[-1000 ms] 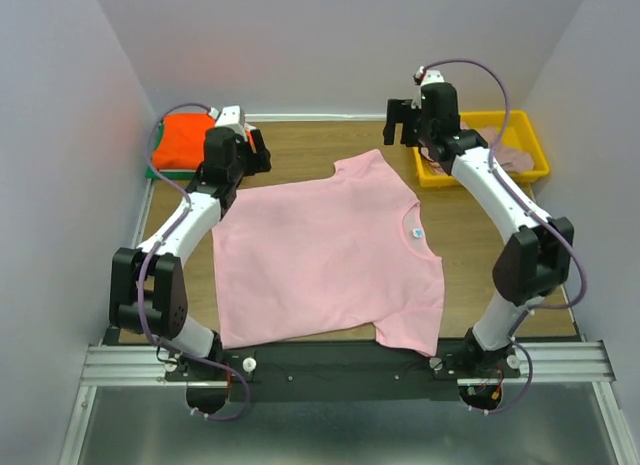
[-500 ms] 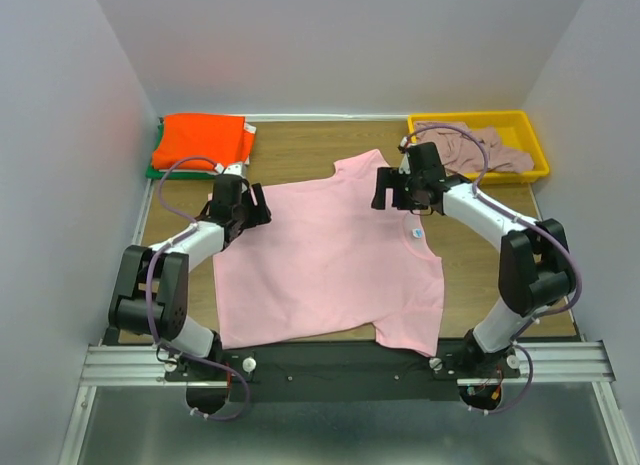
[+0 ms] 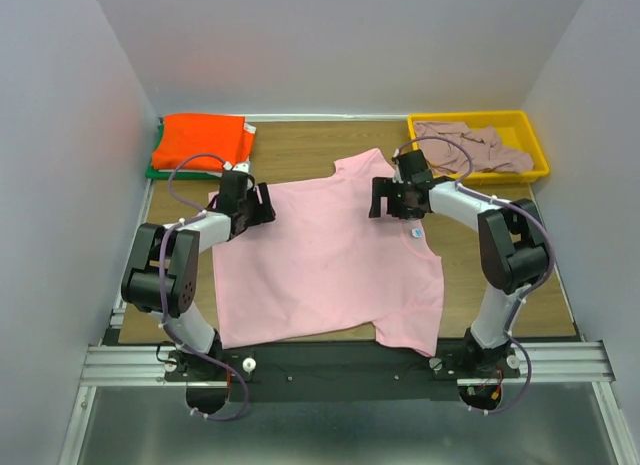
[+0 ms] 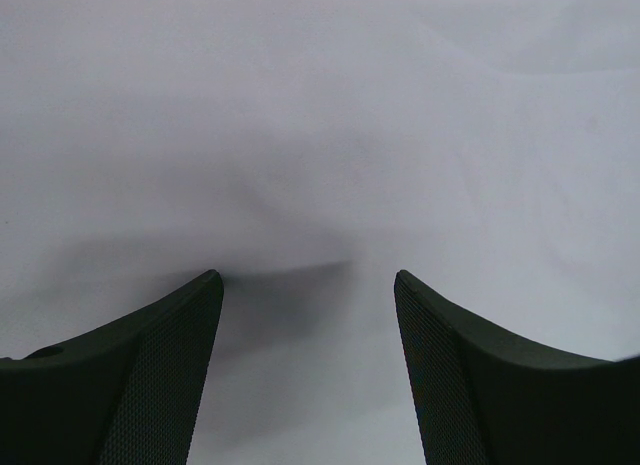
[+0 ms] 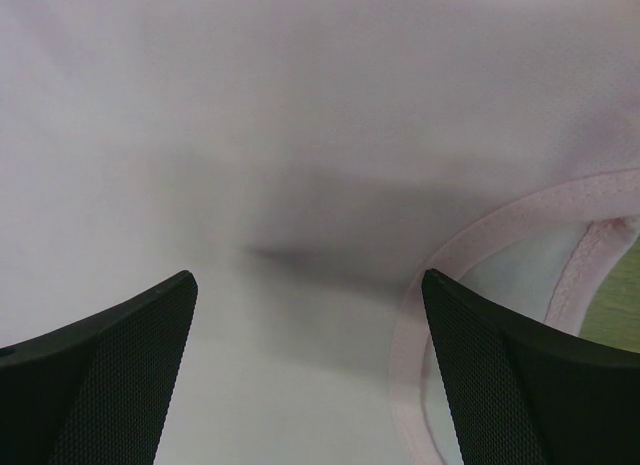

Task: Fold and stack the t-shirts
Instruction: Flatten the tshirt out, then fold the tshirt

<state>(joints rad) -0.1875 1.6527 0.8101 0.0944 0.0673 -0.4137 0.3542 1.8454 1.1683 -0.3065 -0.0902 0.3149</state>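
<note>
Starting the fold: left claw [image 4: 305, 280], right claw [image 5: 308, 277] wide open over pink shirt [image 3: 330, 260]; you pinch far edge next.

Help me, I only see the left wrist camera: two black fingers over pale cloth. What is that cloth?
Observer: It's a light pink t-shirt, spread flat on the wooden table. Your left gripper is open over its far left corner.
Operator: Where's the other arm?
Observer: The right gripper is open too, over the same shirt, right beside its neckline.
Operator: Are there more shirts?
Observer: Yes. An orange t-shirt lies folded in the far left corner with a green t-shirt edge showing under it, and a mauve t-shirt sits crumpled in the yellow tray.
</note>
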